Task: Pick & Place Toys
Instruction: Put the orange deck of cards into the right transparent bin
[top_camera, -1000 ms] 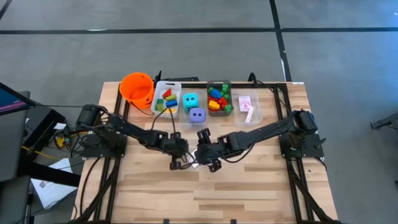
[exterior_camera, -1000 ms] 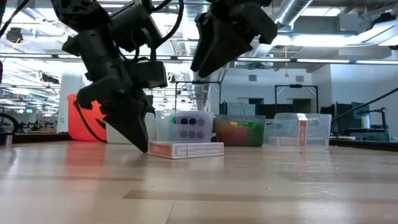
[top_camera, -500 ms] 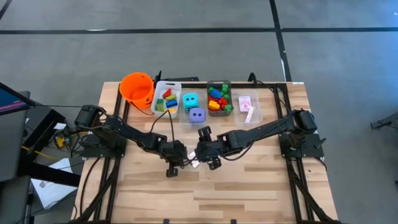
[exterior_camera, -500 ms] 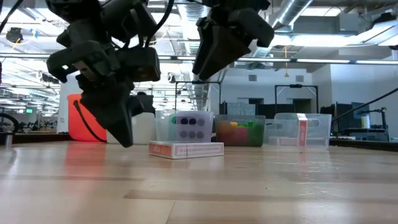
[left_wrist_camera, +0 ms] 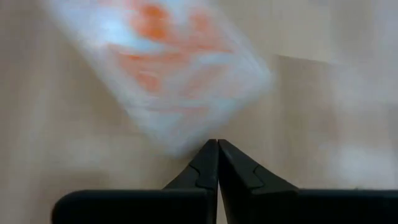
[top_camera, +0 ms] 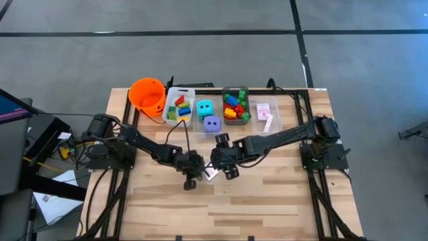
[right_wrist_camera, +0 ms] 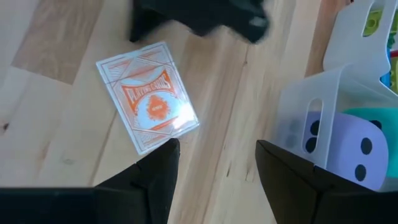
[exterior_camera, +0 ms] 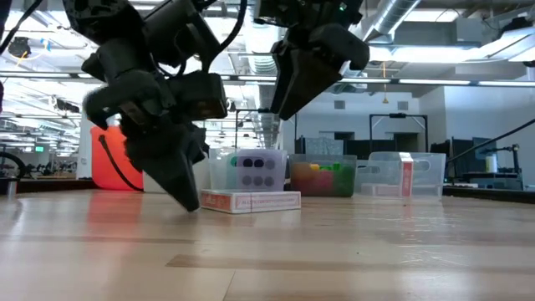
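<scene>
Swinging sideways, the left gripper (exterior_camera: 185,196), fingers pressed together, touches the flat red-backed card box (exterior_camera: 250,201), probably steadying it for the half-open right gripper (exterior_camera: 288,104) above.

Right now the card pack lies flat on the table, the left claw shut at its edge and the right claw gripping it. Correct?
Not quite. In the right wrist view the right claw is open above the card pack, gripping nothing. The rest holds: pack flat, left claw shut at its edge.

You're seeing wooden counter (top_camera: 267,201) carrying card deck (right_wrist_camera: 148,104) lying flat mid-counter, orange bucket (top_camera: 147,94), clear bins (top_camera: 189,91) sitting along far edge.
</scene>
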Controlling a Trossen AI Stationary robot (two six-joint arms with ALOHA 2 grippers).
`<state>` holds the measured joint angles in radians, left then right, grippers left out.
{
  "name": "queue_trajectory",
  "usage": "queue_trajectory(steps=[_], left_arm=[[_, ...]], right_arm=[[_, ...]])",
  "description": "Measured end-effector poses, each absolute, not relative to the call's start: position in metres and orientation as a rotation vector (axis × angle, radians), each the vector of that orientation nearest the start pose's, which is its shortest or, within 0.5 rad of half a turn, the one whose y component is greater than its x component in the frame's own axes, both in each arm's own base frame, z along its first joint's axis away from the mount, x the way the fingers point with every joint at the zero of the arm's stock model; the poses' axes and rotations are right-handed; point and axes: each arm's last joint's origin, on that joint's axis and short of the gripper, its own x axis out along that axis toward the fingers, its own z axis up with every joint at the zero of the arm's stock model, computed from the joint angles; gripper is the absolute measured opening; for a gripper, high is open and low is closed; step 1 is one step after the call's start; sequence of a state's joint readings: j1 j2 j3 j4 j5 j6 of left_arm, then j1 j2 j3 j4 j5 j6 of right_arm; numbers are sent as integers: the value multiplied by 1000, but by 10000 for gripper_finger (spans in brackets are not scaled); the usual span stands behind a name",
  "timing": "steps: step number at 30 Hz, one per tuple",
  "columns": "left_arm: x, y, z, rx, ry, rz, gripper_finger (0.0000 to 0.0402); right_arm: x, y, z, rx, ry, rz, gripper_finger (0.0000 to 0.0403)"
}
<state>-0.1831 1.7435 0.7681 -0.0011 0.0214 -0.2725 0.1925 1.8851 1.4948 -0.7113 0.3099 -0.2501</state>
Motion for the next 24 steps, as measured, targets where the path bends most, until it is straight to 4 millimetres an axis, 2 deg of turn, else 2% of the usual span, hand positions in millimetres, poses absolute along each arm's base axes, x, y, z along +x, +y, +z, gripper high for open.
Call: queue_trajectory(steps=[5, 7, 14, 20, 24], left_arm=[[300, -38, 118, -82, 948, 231, 0], [300, -34, 121, -65, 925, 286, 0], [294, -34, 132, -54, 949, 235, 0], [279, -33, 149, -39, 1007, 233, 0], [268, -31, 166, -40, 1006, 230, 0]], right_arm=[[388, 67, 232, -501, 1085, 32, 207], [388, 68, 231, -503, 1090, 33, 207], [382, 67, 228, -475, 1157, 48, 207], [376, 61, 219, -372, 1224, 76, 207], [360, 55, 209, -323, 1275, 36, 207]])
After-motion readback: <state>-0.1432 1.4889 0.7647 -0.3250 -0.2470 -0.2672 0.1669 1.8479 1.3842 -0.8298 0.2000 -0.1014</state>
